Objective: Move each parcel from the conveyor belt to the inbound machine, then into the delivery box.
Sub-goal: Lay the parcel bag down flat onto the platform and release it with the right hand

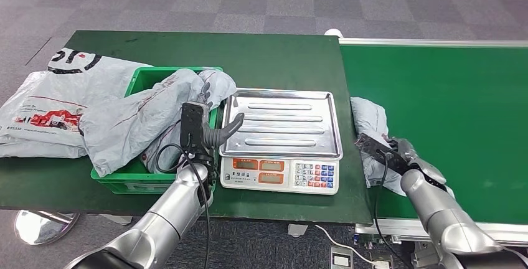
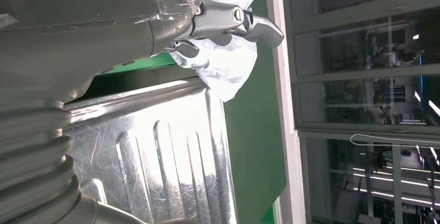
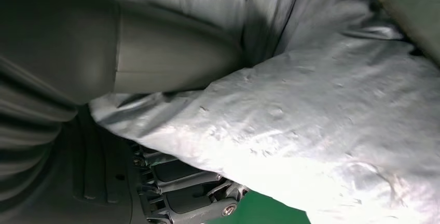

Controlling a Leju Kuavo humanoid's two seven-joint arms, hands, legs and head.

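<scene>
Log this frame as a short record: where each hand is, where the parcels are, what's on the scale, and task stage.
right hand: grips grey parcel on conveyor belt
left hand: open, between green box and scale
scale tray: bare
green box: holds grey parcels
beside box: white printed bag on the table
stage: belt parcel not yet on scale

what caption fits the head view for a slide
Right hand grips a grey plastic parcel on the green conveyor belt, beside the empty steel-topped scale.

Silver arms; black cables; grey ribbed wrist covers.
</scene>
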